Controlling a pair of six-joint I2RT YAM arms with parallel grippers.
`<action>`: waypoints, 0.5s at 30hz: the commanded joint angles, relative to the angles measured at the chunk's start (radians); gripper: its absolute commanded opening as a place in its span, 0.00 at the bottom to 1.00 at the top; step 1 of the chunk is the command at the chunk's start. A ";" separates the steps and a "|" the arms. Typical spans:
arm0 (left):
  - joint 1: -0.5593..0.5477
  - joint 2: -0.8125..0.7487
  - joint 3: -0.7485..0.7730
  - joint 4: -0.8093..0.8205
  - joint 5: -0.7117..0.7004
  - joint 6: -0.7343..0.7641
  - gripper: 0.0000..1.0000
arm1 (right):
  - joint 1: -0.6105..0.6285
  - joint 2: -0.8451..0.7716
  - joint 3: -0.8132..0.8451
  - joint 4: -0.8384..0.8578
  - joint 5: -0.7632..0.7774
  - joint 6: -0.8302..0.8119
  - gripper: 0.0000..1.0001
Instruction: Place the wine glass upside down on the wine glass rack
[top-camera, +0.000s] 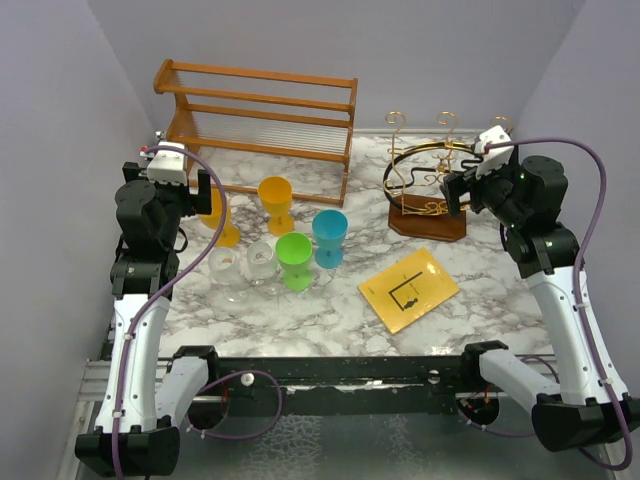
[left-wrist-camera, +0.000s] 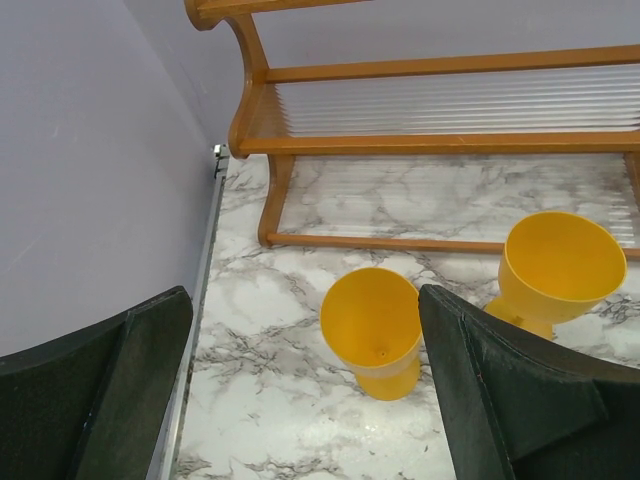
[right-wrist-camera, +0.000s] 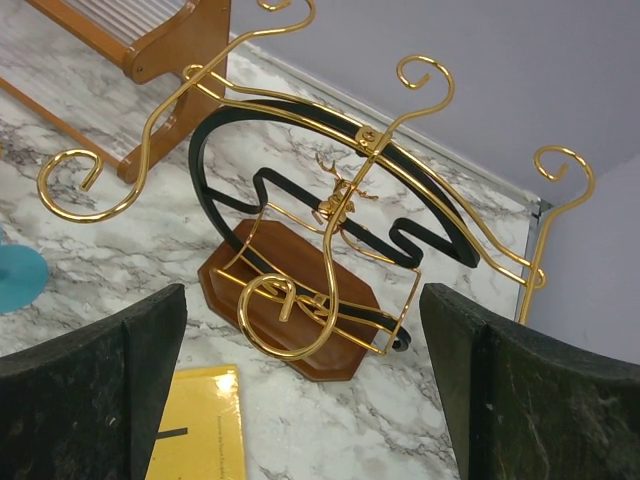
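Pick-up not yet begun. Left gripper (left-wrist-camera: 305, 395) and right gripper (right-wrist-camera: 300, 395): jaws wide open, empty. Glass (top-camera: 259, 262) stands toward the table's (top-camera: 330, 325) left edge; rack (top-camera: 428, 221) at far right corner. Next move, likely: grasp stem, invert.

Gold wire wine glass rack (top-camera: 425, 220), hoop, curled hooks, brown wooden base: stands upright far right. Clear wine glass (top-camera: 262, 260): sits left-centre on tabletop (top-camera: 500, 300).

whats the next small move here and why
Probably move the right gripper toward a wine glass: it stands upright on the table, nothing is held, and the wine glass rack holds no glass yet.
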 joint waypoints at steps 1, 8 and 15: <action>0.008 -0.001 0.023 0.009 0.028 -0.019 0.99 | -0.004 0.005 0.061 0.024 0.028 -0.029 0.99; 0.008 0.012 0.025 0.006 0.082 -0.042 0.99 | -0.004 0.076 0.114 0.055 0.009 0.000 0.99; 0.008 0.027 0.036 0.003 0.104 -0.054 0.99 | -0.004 0.192 0.163 0.166 0.047 0.080 0.99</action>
